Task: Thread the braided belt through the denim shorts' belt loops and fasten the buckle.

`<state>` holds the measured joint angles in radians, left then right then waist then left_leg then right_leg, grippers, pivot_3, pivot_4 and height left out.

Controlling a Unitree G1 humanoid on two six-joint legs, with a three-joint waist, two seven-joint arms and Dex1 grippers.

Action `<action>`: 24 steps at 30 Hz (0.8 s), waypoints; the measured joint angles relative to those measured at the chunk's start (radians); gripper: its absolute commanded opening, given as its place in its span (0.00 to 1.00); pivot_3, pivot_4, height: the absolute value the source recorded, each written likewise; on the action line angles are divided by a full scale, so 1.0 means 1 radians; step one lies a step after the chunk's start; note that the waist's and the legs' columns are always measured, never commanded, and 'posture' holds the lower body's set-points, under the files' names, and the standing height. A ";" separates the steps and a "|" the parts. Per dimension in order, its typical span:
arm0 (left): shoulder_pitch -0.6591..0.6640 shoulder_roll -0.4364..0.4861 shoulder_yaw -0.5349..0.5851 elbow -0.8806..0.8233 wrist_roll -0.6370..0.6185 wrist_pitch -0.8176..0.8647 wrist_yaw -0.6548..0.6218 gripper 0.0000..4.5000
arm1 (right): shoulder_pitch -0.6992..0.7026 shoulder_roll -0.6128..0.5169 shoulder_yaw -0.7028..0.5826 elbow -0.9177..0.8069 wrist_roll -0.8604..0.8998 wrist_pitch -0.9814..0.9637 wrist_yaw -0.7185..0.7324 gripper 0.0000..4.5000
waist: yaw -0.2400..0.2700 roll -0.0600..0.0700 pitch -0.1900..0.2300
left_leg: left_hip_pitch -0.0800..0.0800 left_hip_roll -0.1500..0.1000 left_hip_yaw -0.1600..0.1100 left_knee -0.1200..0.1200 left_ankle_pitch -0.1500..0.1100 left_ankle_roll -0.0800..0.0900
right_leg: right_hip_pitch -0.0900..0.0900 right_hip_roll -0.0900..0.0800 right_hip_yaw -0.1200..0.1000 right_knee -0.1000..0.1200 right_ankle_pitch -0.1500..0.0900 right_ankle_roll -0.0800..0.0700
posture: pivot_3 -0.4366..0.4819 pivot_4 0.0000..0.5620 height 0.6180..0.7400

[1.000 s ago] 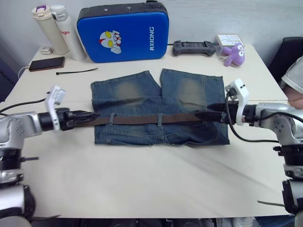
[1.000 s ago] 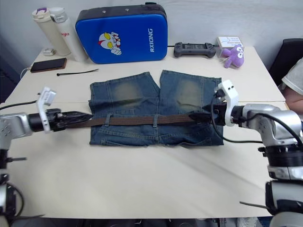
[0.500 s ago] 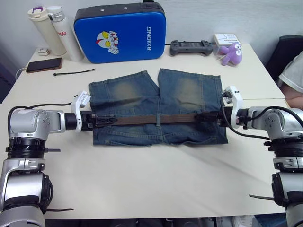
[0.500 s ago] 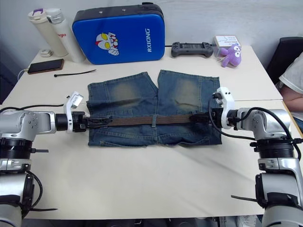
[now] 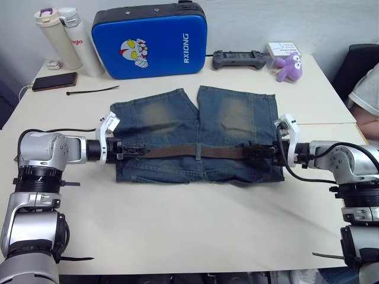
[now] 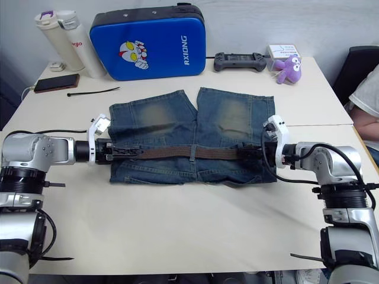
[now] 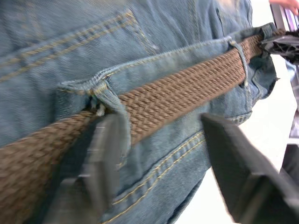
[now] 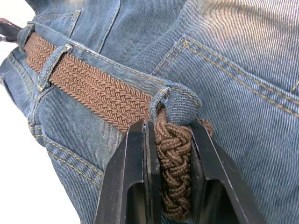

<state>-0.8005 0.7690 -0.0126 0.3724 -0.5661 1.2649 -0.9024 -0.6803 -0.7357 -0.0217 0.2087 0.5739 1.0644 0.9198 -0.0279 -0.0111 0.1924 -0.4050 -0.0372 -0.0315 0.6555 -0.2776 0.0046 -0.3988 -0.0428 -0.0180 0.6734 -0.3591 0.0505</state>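
- At the right end of the waistband, my right gripper [image 8: 170, 186] is clamped on the braided belt [image 6: 189, 152], the bunched braid pinched between both fingers just outside the last belt loop [image 8: 175, 100].
- Over the past second that gripper has closed on the belt, so the belt now puckers at the loop instead of lying stretched.
- On the opposite side, my left gripper [image 5: 127, 152] has closed in, from off the cloth edge to over the waistband; its wrist view shows the fingers [image 7: 107, 158] spread wide, one on each side of the belt, gripping nothing that I can see.
- Between the two grippers the belt lies flat along the waistband, passing under the loops I can make out, including the centre loop [image 5: 199, 152].
- I cannot find the buckle in any view, nor the tan tip.
- My reading: threading looks essentially done, and only my right gripper holds the belt so far; fastening has not begun.
- Well clear behind the shorts sit a blue case [image 5: 151, 40], a black cable tie [image 5: 93, 90] and a phone [image 5: 47, 81].
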 measured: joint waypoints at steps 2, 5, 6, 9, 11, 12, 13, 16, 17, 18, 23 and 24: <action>0.000 0.001 -0.001 0.000 0.003 -0.001 -0.008 0.01 | 0.002 0.000 -0.004 -0.006 0.000 0.003 0.000 0.08 | 0.001 0.000 0.000 | 0.000 0.000 0.000 0.000 0.000 0.000 | 0.000 0.000 0.000 0.000 0.000 0.000 | 0.48 0.27 1.00; 0.000 0.015 -0.002 0.000 0.005 -0.008 -0.021 0.01 | 0.017 0.003 -0.020 -0.019 0.002 0.005 -0.001 0.08 | 0.002 0.000 0.000 | 0.000 0.000 0.000 0.000 0.000 0.000 | 0.000 0.000 0.000 0.000 0.000 0.000 | 0.48 0.27 1.00; 0.000 0.019 -0.001 0.000 0.005 -0.011 -0.023 0.00 | 0.022 0.003 -0.023 -0.024 0.003 0.004 -0.001 0.08 | 0.002 0.000 0.000 | 0.000 0.000 0.000 0.000 0.000 0.000 | 0.000 0.000 0.000 0.000 0.000 0.000 | 0.48 0.27 1.00; 0.000 0.028 0.006 0.000 0.005 -0.012 -0.029 0.00 | 0.032 0.004 -0.026 -0.048 0.005 0.005 -0.002 0.08 | 0.001 0.000 0.000 | 0.000 0.000 0.000 0.000 0.000 0.000 | 0.000 0.000 0.000 0.000 0.000 0.000 | 0.48 0.27 1.00; 0.000 0.034 0.016 -0.003 0.002 -0.010 -0.032 0.00 | 0.037 0.004 -0.030 -0.056 0.006 0.006 -0.002 0.08 | 0.001 0.000 0.000 | 0.000 0.000 0.000 0.000 0.000 0.000 | 0.000 0.000 0.000 0.000 0.000 0.000 | 0.48 0.27 1.00; 0.000 0.038 0.021 -0.004 0.002 -0.009 -0.036 0.00 | 0.041 0.004 -0.032 -0.062 0.007 0.007 -0.002 0.08 | 0.001 0.000 0.000 | 0.000 0.000 0.000 0.000 0.000 0.000 | 0.000 0.000 0.000 0.000 0.000 0.000 | 0.48 0.27 1.00; 0.011 0.050 0.036 -0.026 -0.006 -0.010 -0.049 0.00 | 0.050 0.004 -0.037 -0.078 0.010 0.006 -0.002 0.08 | 0.001 0.000 0.000 | 0.000 0.000 0.000 0.000 0.000 0.000 | -0.001 0.000 0.000 0.000 0.000 0.000 | 0.48 0.27 1.00; 0.119 0.126 0.056 -0.185 -0.044 -0.062 -0.133 0.00 | 0.092 0.016 -0.070 -0.134 0.007 -0.052 -0.018 0.08 | -0.003 0.000 0.000 | 0.000 0.000 0.001 -0.002 0.000 0.000 | -0.001 0.000 0.002 -0.001 0.000 0.000 | 0.48 0.27 1.00; 0.174 0.155 0.057 -0.247 -0.055 -0.089 -0.170 0.00 | 0.115 0.017 -0.081 -0.157 0.004 -0.080 -0.022 0.08 | -0.003 0.000 0.000 | 0.001 0.000 0.002 -0.004 0.000 0.000 | -0.002 0.000 0.003 -0.001 0.000 0.000 | 0.48 0.27 1.00; 0.229 0.179 0.061 -0.305 -0.061 -0.124 -0.205 0.00 | 0.146 0.015 -0.087 -0.188 -0.001 -0.118 -0.017 0.08 | -0.001 0.000 0.000 | 0.001 0.000 0.002 -0.004 0.000 0.000 | -0.002 0.000 0.003 -0.001 0.000 0.000 | 0.48 0.27 1.00; 0.435 0.172 0.181 -0.490 -0.144 -0.249 -0.297 0.00 | 0.414 0.028 -0.166 -0.422 -0.015 -0.401 0.044 0.08 | 0.021 0.000 0.000 | 0.001 0.000 0.002 -0.002 0.000 0.001 | 0.000 0.000 0.003 -0.003 0.000 0.000 | 0.48 0.27 1.00; 0.455 0.174 0.191 -0.504 -0.142 -0.274 -0.302 0.00 | 0.443 0.034 -0.171 -0.439 -0.037 -0.454 0.042 0.08 | 0.024 0.000 0.000 | 0.003 0.000 0.002 -0.002 -0.001 0.001 | 0.002 0.000 0.003 -0.005 0.000 0.000 | 0.48 0.27 1.00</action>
<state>-0.3455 0.9431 0.1788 -0.1315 -0.7084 0.9906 -1.2049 -0.2371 -0.7020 -0.1929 -0.2300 0.5372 0.6100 0.9614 -0.0038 -0.0112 0.1921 -0.4018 -0.0367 -0.0296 0.6531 -0.2783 0.0057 -0.3966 -0.0428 -0.0149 0.6683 -0.3590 0.0506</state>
